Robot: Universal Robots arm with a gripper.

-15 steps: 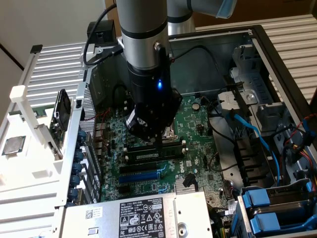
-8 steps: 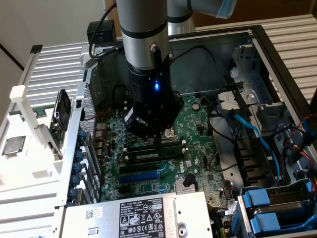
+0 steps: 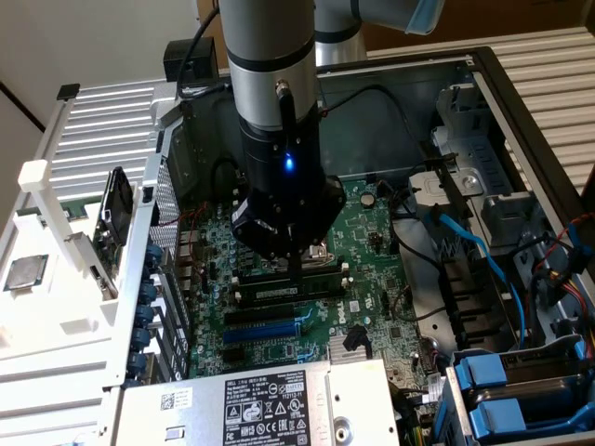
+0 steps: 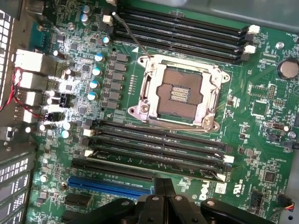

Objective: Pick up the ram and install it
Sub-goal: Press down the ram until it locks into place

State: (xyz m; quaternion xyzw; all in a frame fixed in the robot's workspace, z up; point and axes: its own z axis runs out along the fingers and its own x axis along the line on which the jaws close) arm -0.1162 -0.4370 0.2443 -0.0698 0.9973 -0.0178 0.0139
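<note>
My gripper (image 3: 296,277) reaches down into the open computer case, its two fingers pressed together into one thin black bar. The tips rest on the top edge of the ram (image 3: 270,294), a long dark stick with a white label that stands in one of the memory slots on the green motherboard (image 3: 372,232). In the wrist view the shut fingers (image 4: 164,184) hang over the slot nearest the blue connector. There the ram (image 4: 140,166) appears edge-on as a thin pale line. The other long black slots (image 4: 159,140) with white end clips lie beside it.
The silver processor socket (image 4: 175,93) sits between two banks of slots. Blue and black cables (image 3: 483,260) and blue drive caddies (image 3: 507,390) crowd the exterior view's right. A labelled power supply (image 3: 270,404) is in front. A white rack (image 3: 56,269) holds a square chip (image 3: 25,272) at the exterior view's left.
</note>
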